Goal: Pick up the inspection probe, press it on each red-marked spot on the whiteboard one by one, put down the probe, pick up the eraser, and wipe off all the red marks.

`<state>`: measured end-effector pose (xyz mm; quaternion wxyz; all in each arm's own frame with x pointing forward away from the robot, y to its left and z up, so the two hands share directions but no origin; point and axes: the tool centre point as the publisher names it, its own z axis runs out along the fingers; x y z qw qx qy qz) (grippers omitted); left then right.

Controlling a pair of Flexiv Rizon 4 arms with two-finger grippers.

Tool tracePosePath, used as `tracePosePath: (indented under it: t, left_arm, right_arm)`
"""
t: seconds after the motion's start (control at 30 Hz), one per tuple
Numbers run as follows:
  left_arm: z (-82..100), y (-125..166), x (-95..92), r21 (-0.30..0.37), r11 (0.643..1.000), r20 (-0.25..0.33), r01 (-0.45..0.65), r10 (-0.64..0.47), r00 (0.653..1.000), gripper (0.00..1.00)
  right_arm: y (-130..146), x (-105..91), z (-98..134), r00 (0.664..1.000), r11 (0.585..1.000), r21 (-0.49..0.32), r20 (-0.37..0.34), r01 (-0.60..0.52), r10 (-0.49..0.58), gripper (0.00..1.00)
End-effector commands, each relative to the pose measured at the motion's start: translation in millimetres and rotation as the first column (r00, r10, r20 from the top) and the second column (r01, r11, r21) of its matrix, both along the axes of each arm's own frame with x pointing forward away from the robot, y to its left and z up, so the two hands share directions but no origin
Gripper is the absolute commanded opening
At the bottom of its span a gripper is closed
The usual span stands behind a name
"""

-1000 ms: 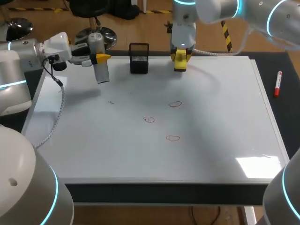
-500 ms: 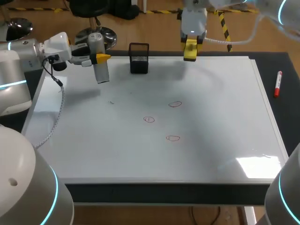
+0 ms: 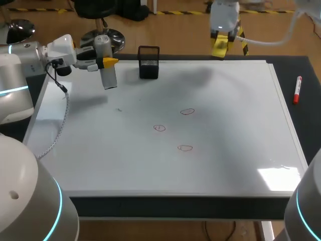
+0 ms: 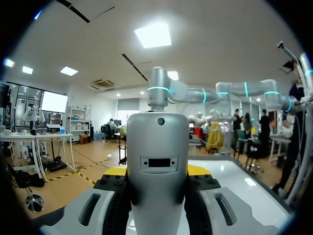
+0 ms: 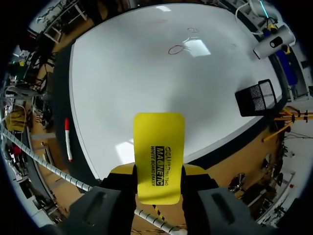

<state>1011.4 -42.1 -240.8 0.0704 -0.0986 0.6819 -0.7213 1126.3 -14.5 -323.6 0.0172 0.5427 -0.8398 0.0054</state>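
Observation:
My left gripper (image 3: 106,63) hangs over the whiteboard's far left corner, shut on the grey inspection probe (image 3: 107,70), which points down above the board. In the left wrist view the probe (image 4: 157,166) fills the space between the fingers of the left gripper (image 4: 157,172). My right gripper (image 3: 220,48) is above the whiteboard's far edge, shut on the yellow eraser (image 3: 219,46); the eraser (image 5: 159,156) sticks out ahead of the right gripper (image 5: 159,172). Three red marks (image 3: 187,111), (image 3: 159,128), (image 3: 185,147) lie mid-board on the whiteboard (image 3: 241,125).
A black mesh holder (image 3: 149,63) stands at the board's far edge, between the two grippers. A red marker (image 3: 297,89) lies on the dark mat right of the board. A cable hangs from my left arm over the board's left side (image 3: 62,115).
My right arm has lifted the eraser and carried it to the right, away from the spot beside the black holder. The left arm and probe have stayed put.

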Motion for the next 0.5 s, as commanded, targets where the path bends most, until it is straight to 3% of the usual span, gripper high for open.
tracePosePath:
  t: [0.03,0.5]
  left_arm:
    - [0.2,0,0.1,-0.002,1.000,0.002,-0.001,0.001,1.000,0.00]
    - [0.2,0,0.1,-0.002,1.000,0.002,-0.001,0.001,1.000,0.00]
  right_arm:
    - [-21,-14.1,8,1.000,1.000,-0.014,0.010,0.023,-0.023,0.00]
    - [-75,-31.4,8,0.974,0.974,0.015,0.033,0.225,-0.225,0.00]
